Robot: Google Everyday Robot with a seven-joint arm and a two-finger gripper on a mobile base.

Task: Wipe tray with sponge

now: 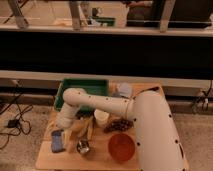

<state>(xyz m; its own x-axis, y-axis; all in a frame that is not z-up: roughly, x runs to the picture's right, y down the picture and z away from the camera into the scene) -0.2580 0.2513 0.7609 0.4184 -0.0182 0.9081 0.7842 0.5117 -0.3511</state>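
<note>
**Tool low at the tray's near left corner, sponge out on the surface**

The green tray (92, 85) sits at the back of the wooden surface (100, 159). The white arm (102, 103) comes in from the right along the tray's near rim, bends, and drops to the tool (63, 123), which hangs just in front of the tray's near left corner. I cannot tell whether the tool is wide, narrow or holding anything. The blue-grey sponge (57, 140) lies flat on the surface outside the tray, farther in front of that corner than the tool. A white cup (101, 117) stands in front of the tray's right end. An orange bowl (121, 146) sits well in front of the tray, and a pale blue object (122, 90) lies just right of it.
</note>
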